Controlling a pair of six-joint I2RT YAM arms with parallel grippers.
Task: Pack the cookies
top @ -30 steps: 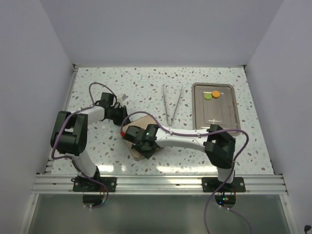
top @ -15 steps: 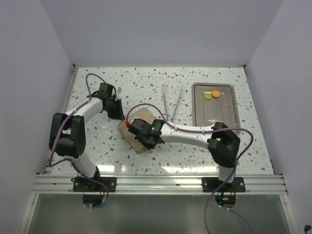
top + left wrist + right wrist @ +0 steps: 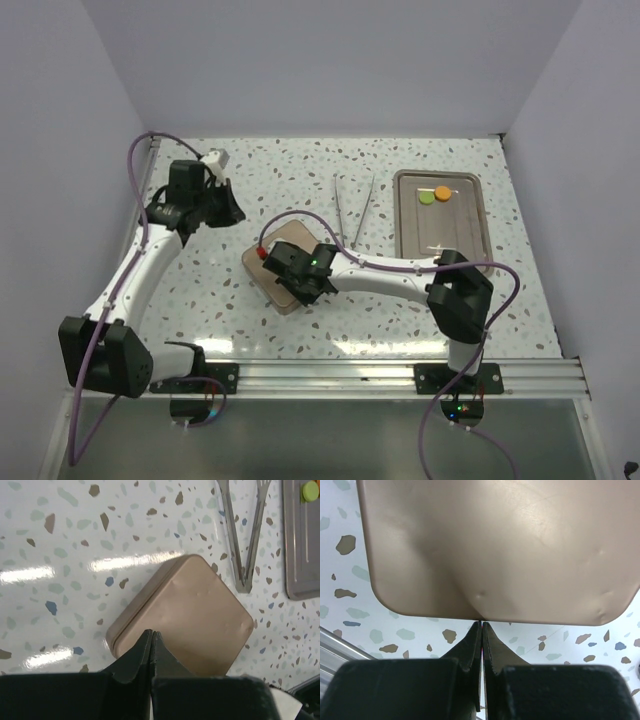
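A brown tin with its lid on [image 3: 283, 240] lies mid-table. My right gripper [image 3: 298, 298] is shut, and its tips [image 3: 481, 624] touch the tin's [image 3: 495, 545] near edge with nothing held. To the far left of the tin, raised, my left gripper [image 3: 230, 206] is shut and empty. In the left wrist view its tips [image 3: 151, 632] hang over the tin [image 3: 200, 610]. Two cookies, one green [image 3: 426, 197] and one orange [image 3: 442, 192], lie at the far end of the metal tray [image 3: 445, 235]. The green cookie [image 3: 310, 491] also shows in the left wrist view.
Metal tongs [image 3: 352, 212] lie between the tin and the tray, and the left wrist view shows the tongs [image 3: 242, 535] beside the tray [image 3: 300, 550]. White walls enclose the speckled table. An aluminium rail [image 3: 320, 375] runs along the near edge.
My left arm has swung up and away from the tin toward the far left, and its gripper has closed fully. The right gripper has shifted slightly along the tin.
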